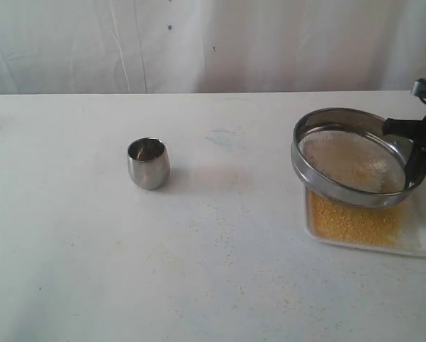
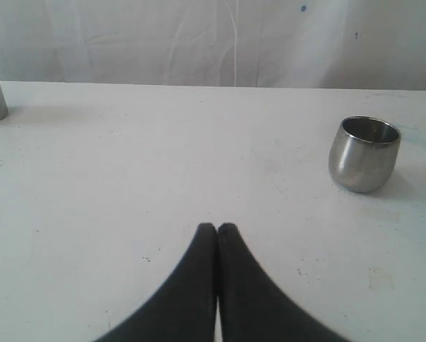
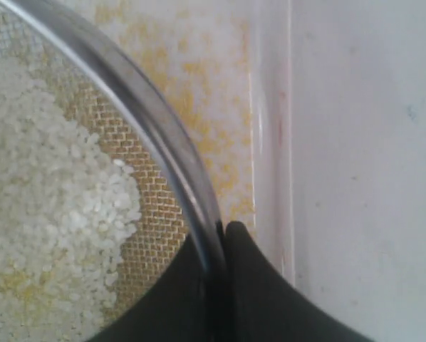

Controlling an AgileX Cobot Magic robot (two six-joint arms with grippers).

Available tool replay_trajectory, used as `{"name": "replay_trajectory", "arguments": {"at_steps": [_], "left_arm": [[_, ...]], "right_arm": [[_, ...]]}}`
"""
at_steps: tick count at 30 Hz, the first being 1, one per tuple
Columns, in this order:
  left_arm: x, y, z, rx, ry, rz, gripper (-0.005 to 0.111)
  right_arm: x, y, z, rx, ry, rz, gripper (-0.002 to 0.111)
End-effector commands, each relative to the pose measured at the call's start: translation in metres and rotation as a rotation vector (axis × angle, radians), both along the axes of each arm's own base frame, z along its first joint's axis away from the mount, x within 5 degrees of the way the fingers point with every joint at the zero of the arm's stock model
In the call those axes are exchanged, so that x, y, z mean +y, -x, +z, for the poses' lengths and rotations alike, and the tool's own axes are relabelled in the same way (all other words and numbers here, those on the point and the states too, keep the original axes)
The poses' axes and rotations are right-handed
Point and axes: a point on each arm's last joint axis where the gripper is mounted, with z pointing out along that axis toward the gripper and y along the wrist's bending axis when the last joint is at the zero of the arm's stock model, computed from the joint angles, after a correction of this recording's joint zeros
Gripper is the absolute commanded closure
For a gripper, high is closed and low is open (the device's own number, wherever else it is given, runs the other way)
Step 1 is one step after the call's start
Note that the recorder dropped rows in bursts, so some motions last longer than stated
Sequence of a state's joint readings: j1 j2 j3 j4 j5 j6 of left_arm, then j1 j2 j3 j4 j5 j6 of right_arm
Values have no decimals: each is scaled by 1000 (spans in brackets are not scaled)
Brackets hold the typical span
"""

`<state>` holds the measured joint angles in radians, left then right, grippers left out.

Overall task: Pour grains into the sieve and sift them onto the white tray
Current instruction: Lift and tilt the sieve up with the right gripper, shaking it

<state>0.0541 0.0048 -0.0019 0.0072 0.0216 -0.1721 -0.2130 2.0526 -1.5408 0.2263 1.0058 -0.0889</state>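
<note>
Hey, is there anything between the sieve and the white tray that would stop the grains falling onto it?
Nothing visible does. The right gripper holds the sieve by its rim, tilted over the white tray, and no object shows between them. Yellow grains lie on the tray; paler grains sit on the mesh.

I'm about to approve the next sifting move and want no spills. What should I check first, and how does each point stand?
1. Grip of right gripper on sieve rim: ok.
2. Tilted sieve over white tray: ok.
3. Sifted golden grains lying in tray: ok.
4. Mesh cleared: not ok, pale grains lie on it.
5. Idle left gripper shut, apart from cup: ok.
6. Cup emptied: cannot tell.
</note>
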Motion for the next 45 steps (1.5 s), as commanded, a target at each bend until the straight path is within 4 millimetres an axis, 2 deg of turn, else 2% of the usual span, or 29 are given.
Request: {"name": "replay_trajectory", "arguments": {"at_steps": [1,4,6,8,9,12,14,16,18,20,23,25,28,30,33,35,38,40,42,43,45], "left_arm": [[0,0,0,-7,7,-6,107],[0,0,0,-7,7,-6,107],[0,0,0,-7,7,-6,107],[0,0,0,-7,7,-6,107],[0,0,0,-7,7,-6,107],[0,0,0,-7,7,-6,107],[0,0,0,-7,7,-6,107],[0,0,0,-7,7,-6,107],[0,0,0,-7,7,-6,107],[0,0,0,-7,7,-6,107],[0,0,0,-7,7,-6,107],[0,0,0,-7,7,-6,107],[0,0,0,-7,7,-6,107],[0,0,0,-7,7,-6,107],[0,0,0,-7,7,-6,107],[0,0,0,-7,7,-6,107],[0,0,0,-7,7,-6,107],[0,0,0,-7,7,-6,107],[0,0,0,-7,7,-6,107],[0,0,0,-7,7,-6,107],[0,0,0,-7,7,-6,107]], "right_arm": [[5,15,6,124,-62,53,108],[-8,-9,14,-117,27,-30,108],[-7,-4,16,-39,-9,-91,108],[-3,14,13,141,-38,7,108],[-2,17,11,164,-37,42,108],[-8,8,10,65,26,52,108],[-17,-1,12,-38,63,-54,108],[-17,1,11,-11,49,-108,108],[-15,9,9,73,39,-68,108],[-17,9,8,65,68,-27,108],[-23,-6,11,-101,110,-91,108],[-21,-2,11,-54,69,-143,108],[-8,17,3,147,26,-33,108],[-6,13,1,102,52,33,108],[-11,-5,4,-90,89,-78,108],[-9,1,2,-19,57,-120,108],[-1,14,-2,119,43,-10,108],[-3,9,-2,56,70,32,108],[-11,-3,1,-86,105,-38,108],[-12,-5,2,-105,95,-81,108],[-9,1,2,-32,59,-131,108]]}}
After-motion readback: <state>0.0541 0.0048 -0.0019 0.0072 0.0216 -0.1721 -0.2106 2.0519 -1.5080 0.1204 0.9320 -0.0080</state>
